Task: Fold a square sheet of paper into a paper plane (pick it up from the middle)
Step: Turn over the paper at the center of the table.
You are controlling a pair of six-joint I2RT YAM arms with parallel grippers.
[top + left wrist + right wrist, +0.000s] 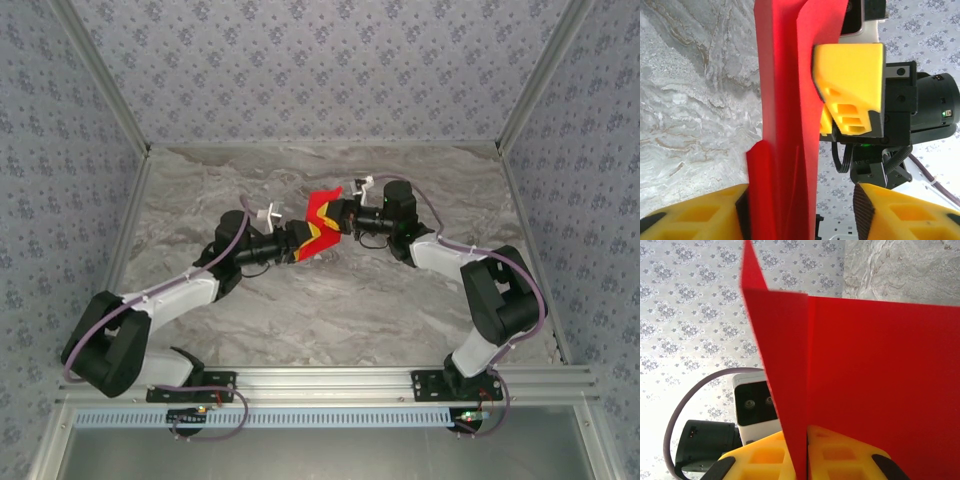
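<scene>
Top view: both arms meet over the middle of the table, a touch toward its far edge. The red sheet is up in the air between them, touching nothing below. The right gripper has it from the right and the left gripper noses in from the left.

Left wrist view: the left jaws stand apart with the sheet running upright between them. It sits against one yellow finger, with a clear gap to the other. Nothing is pinched here. If these jaws shut off-line, I'd expect them to crumple the layers or set a crooked crease. A nudge could also twist the sheet in the other grip.

Right wrist view: the right jaws are pressed together on the sheet's lower edge, one flap standing out edge-on. That is a single narrow hold on thin paper. A sideways tug from the partner could pull it free or tear it, dropping it to the table.
</scene>
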